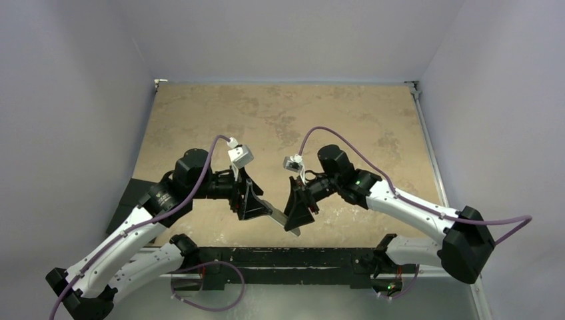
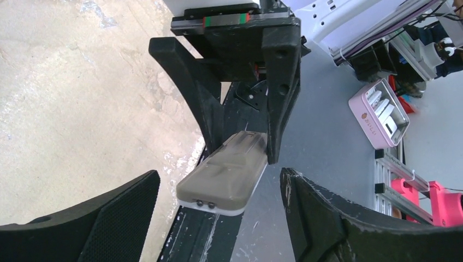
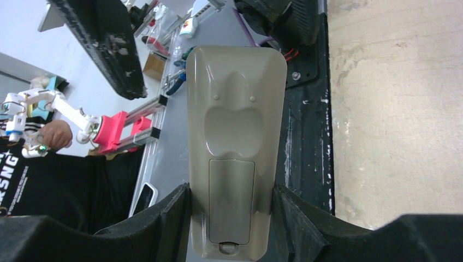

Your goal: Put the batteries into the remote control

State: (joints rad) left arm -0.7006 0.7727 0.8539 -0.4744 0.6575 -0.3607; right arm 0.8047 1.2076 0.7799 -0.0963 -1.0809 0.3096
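You look down on a mottled tan tabletop (image 1: 280, 113) between pale grey walls (image 1: 66, 100). Off its near edge sit a pink tin (image 2: 379, 112) and a pink bracket (image 3: 117, 131).

Left arm (image 1: 126, 240), white links with black joints: reaches forward and inward, wrist bent toward the other arm. Left black two-finger tool (image 2: 218, 173): jaws spread wide, textured black fingers (image 2: 117, 218) well apart, one on each side of the free end of the white oblong remote control with grey back (image 3: 235, 109). Contact can't be told.

Right arm (image 1: 413, 207), same build: elbow out to its side, forearm angled inward, wrist turned toward the left tool. Right black tool (image 3: 230, 188): fingers (image 3: 174, 218) pressed against both long edges of the remote control at its near end, grey back facing the wrist camera.

Both tools are raised off the bench, tips facing each other and close together.
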